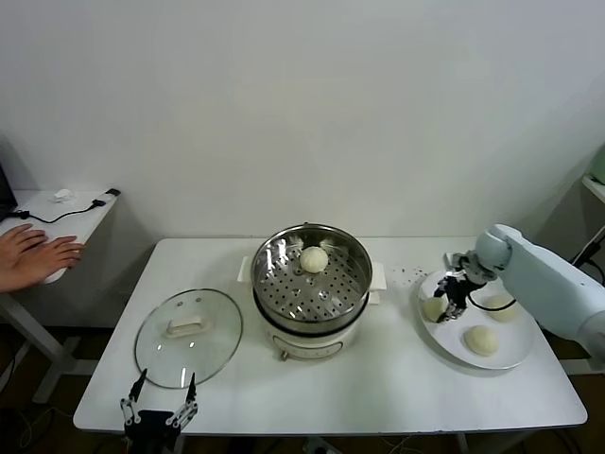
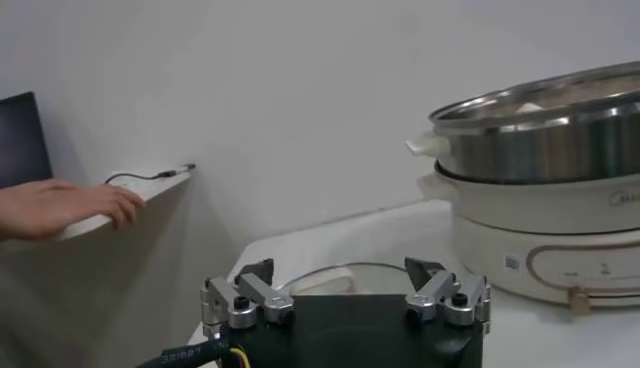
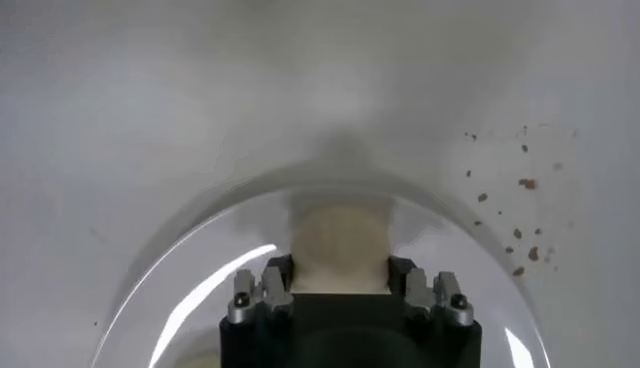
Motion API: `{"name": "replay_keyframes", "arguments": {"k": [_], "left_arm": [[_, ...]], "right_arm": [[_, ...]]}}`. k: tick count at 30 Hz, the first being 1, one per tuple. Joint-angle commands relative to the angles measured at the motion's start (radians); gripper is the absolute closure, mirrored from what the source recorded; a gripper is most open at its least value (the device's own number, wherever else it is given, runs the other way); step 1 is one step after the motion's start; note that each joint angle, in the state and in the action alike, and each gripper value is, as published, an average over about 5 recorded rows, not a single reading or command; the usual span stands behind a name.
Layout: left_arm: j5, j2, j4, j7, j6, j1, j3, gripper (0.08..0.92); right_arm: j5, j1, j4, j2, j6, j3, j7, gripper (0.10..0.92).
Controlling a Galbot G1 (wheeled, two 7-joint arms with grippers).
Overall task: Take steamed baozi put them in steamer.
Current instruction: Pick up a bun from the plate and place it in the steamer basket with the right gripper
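On the white plate point(image 1: 518, 357) at the right of the head view: three steamed baozi, the leftmost bun point(image 1: 434, 308) directly under the right gripper point(image 1: 452, 294), the other two point(image 1: 481, 340) point(image 1: 501, 306) lying further right on the same plate, one lower and one about level with it. In the right wrist view, that bun point(image 3: 338, 248) sitting between the two fingers point(image 3: 264, 290), filling the gap; jaws spread about bun-wide and flanking it on both sides, whether actually pressing it cannot be told. Plate rim point(image 3: 200, 220) curving around bun and claw, dark crumbs point(image 3: 523, 215) scattered on the table beside it.

At centre frame, the steamer point(image 1: 311, 288) with a fourth baozi point(image 1: 314, 259) resting on the perforated tray toward its far side. Left of it, a glass lid point(image 1: 187, 337) flat on the table.

At the lower left edge, the left gripper point(image 1: 161, 394) parked just off the table's near edge, fingers point(image 2: 244, 297) wide apart and holding nothing. A person's hand point(image 1: 36, 255) on a side table at far left.
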State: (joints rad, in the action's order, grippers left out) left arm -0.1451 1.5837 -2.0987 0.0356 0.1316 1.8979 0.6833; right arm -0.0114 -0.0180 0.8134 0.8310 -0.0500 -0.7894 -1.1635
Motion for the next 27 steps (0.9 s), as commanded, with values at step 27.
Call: {"name": "replay_keyframes", "arguments": {"k": [27], "left_arm": [[-0.041,-0.008,-0.046,0.003,0.027,0.029,-0.068,0.177]], "right_arm": [[-0.877,-0.812,0.312,0.304,-0.287,-0.685,0.148,0.423]]}}
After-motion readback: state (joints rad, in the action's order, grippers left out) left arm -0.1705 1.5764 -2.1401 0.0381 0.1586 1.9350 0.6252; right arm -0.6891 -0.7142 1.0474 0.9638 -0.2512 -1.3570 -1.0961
